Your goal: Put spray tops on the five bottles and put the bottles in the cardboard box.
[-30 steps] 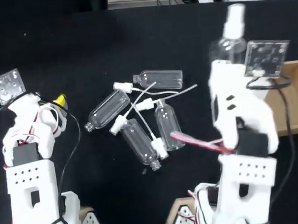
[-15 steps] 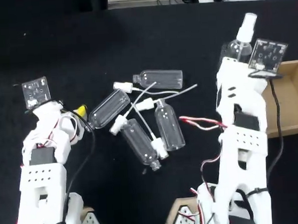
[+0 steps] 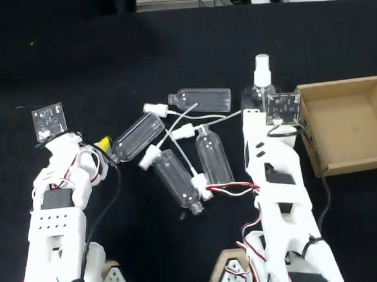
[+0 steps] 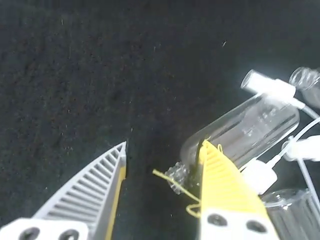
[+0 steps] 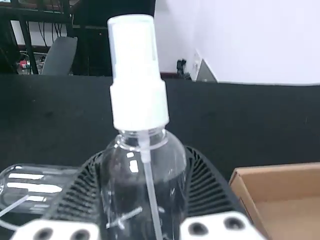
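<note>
**Step in hand.** I judged the task to be at the setting down of the first of the five bottles.

**Right arm.**
- The right pincer (image 5: 142,165) was clamped on the capped bottle (image 5: 137,150).
- Its dark ribbed fingers (image 5: 200,175) pressed both sides of the bottle's body.
- The bottle stood upright in the grip. Its spray top (image 5: 136,75) was seated on the neck, and the dip tube ran down inside.
- The cardboard box (image 3: 337,84) sat just beside this pincer, on the side away from the heap. Its near wall was close to the held bottle but not under it.

**Left arm.**
- The left pincer (image 4: 164,147) had its jaws apart and held nothing.
- It sat low over the surface (image 3: 108,57).
- The threaded neck of an uncapped bottle (image 4: 245,130) lay just beside its yellow finger (image 4: 220,185). The neck showed in the gap between the jaws.

**Remaining stock.** Beyond the left pincer, between the two arms, lay this bottle and three others (image 3: 213,157) in a loose heap. The loose spray tops (image 3: 183,131) and their tubes were crossed among them.

**Next move, as I judged it.**
1. Lower the right pincer beside the box.
2. Stand the bottle on the table outside the box, then release it.
3. Shift the left pincer so that the uncapped bottle comes fully between its jaws before closing.
</note>
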Tool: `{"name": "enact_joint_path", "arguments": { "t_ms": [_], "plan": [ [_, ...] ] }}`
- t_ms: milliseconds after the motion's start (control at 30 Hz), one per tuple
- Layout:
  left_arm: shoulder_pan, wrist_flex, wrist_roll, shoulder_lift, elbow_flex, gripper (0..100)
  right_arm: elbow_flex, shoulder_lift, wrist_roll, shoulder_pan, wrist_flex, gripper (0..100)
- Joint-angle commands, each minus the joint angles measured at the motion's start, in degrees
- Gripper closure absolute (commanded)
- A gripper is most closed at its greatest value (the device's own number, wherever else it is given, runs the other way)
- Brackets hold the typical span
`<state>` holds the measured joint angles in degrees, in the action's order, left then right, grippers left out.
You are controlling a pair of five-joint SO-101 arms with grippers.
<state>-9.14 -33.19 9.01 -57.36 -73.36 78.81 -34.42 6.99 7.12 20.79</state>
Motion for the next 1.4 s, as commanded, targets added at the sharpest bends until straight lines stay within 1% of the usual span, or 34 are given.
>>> {"name": "enact_joint_path", "arguments": {
  "t_ms": [0, 133, 300, 367, 433, 533, 733, 900, 1067, 1200, 1367],
  "plan": [
    [0.6, 1.2, 0.4, -0.9, 0.7, 79, -3.1, 5.9, -2.9, 0.8, 3.1, 98.7],
    [0.6, 1.2, 0.4, -0.9, 0.6, 79, -5.1, 15.5, -4.6, 0.7, 10.9, 98.7],
    [0.6, 1.6, 0.4, -0.9, 0.2, 79, -2.8, 24.9, -4.4, 0.3, 26.3, 98.8],
    [0.6, 3.2, 0.4, -0.9, -0.6, 79, -2.2, 27.5, -4.3, 0.5, 31.5, 98.8],
    [0.6, 5.5, 0.4, -0.9, -1.9, 79, -2.3, 29.9, -4.3, 0.3, 34.5, 98.7],
    [0.6, 7.1, 0.4, -0.9, -2.9, 79, -2.9, 32.0, -4.3, 0.2, 34.8, 98.3],
    [0.6, 7.0, 0.4, -0.9, -2.8, 79, -3.0, 33.5, -4.3, 0.2, 34.6, 98.2],
    [0.6, 7.0, 0.4, -0.9, -2.7, 79, -3.3, 33.0, -3.9, 0.2, 30.6, 97.9],
    [0.6, 7.2, 0.4, -0.9, -2.6, 79, -1.8, 33.0, -0.1, -1.8, 30.6, 88.7],
    [0.6, 7.3, 0.4, -0.9, -2.6, 79, -0.6, 32.3, 0.6, -1.9, 31.6, 88.5],
    [0.6, 7.3, 0.4, -0.9, -2.5, 79, 3.4, 27.6, 0.5, -2.1, 30.9, 88.1]
  ]
}}
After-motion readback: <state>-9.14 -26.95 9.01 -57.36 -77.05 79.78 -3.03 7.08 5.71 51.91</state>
